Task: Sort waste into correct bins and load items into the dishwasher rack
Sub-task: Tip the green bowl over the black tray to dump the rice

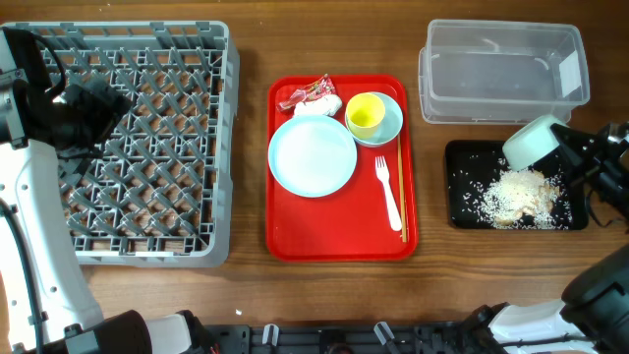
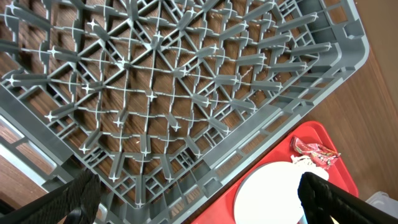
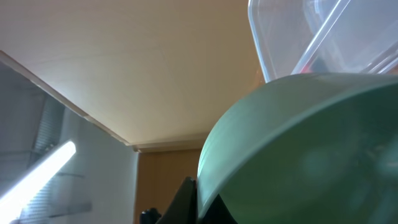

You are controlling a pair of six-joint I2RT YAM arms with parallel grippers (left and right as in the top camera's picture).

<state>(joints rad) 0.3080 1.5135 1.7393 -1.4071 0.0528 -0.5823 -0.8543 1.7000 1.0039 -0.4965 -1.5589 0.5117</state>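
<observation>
Wood-grain counter runs under everything, and the upward-pointing right wrist view catches a pale ceiling with a strip light. My right gripper is clamped on the rim of a pale-blue bowl. The bowl is tipped over the black tray directly beneath the gripper, where the rice scraps lie heaped. The clear tub just beyond looks empty.

My left gripper hangs spread wide, holding nothing, above the dishwasher rack, which has nothing in it. Off to that gripper's side, the red tray carries the plate, the second bowl with the yellow cup inside, the fork, the red wrapper and the napkin. I judge the job barely started: the scraps are binned, and all the rest is left.
</observation>
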